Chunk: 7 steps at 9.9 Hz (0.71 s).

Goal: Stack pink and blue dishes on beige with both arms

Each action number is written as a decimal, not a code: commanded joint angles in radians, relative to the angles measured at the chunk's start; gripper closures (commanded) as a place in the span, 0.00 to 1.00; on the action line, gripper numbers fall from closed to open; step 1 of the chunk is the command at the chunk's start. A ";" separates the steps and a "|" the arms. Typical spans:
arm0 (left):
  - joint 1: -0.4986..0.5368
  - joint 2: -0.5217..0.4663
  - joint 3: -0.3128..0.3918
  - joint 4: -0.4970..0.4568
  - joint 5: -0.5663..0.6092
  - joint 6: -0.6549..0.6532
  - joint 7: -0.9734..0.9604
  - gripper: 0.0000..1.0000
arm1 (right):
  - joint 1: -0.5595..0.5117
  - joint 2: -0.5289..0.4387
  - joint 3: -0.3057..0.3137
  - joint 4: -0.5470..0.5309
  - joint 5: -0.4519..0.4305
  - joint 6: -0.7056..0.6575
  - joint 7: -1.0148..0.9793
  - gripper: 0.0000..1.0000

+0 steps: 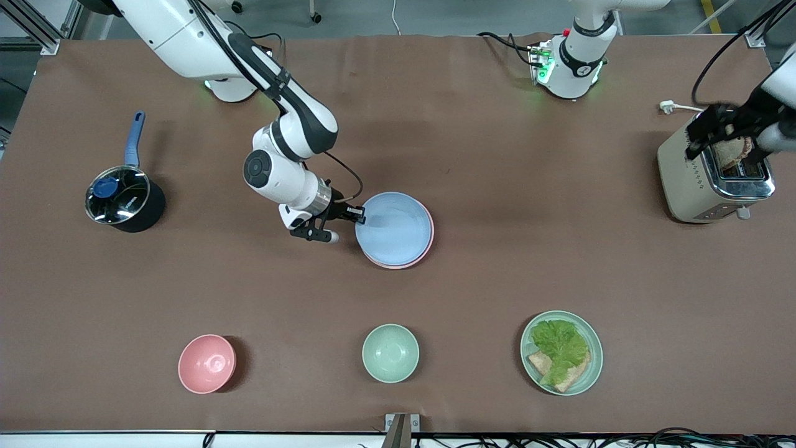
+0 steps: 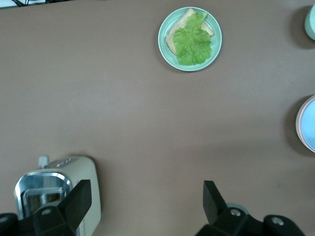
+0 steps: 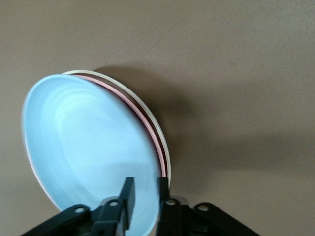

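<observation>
The pale blue dish lies on top of the pink dish in the middle of the table. In the right wrist view the stack shows its edges: blue dish, pink rim, and the beige rim at the bottom. My right gripper is at the stack's edge toward the right arm's end. Its fingers straddle the blue rim with a small gap, so the right gripper is open. My left gripper hangs wide open over the toaster, and nothing shows between its fingers in the left wrist view.
A cream toaster with bread in its slot stands at the left arm's end. A black pot with a blue handle sits at the right arm's end. Nearest the front camera are a pink bowl, a mint bowl and a mint plate with lettuce and bread.
</observation>
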 commanded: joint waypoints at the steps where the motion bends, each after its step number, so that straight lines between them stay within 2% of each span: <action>1: 0.018 0.011 0.003 0.054 -0.011 -0.154 0.009 0.00 | -0.025 -0.032 0.010 -0.023 -0.013 0.007 0.010 0.03; 3: 0.021 0.017 0.006 0.060 -0.003 -0.178 0.013 0.00 | -0.078 -0.141 0.004 -0.023 -0.045 -0.062 0.006 0.00; 4: 0.020 0.053 0.003 0.087 0.000 -0.178 0.010 0.00 | -0.132 -0.213 0.002 -0.023 -0.136 -0.130 0.006 0.00; 5: 0.020 0.096 0.000 0.142 0.005 -0.178 0.006 0.00 | -0.169 -0.311 -0.011 -0.017 -0.213 -0.254 0.009 0.00; 6: 0.021 0.115 0.000 0.175 0.002 -0.178 0.002 0.00 | -0.188 -0.406 -0.071 0.012 -0.295 -0.403 0.010 0.00; 7: 0.023 0.115 0.000 0.181 0.000 -0.176 -0.007 0.00 | -0.188 -0.461 -0.144 0.070 -0.350 -0.547 0.009 0.00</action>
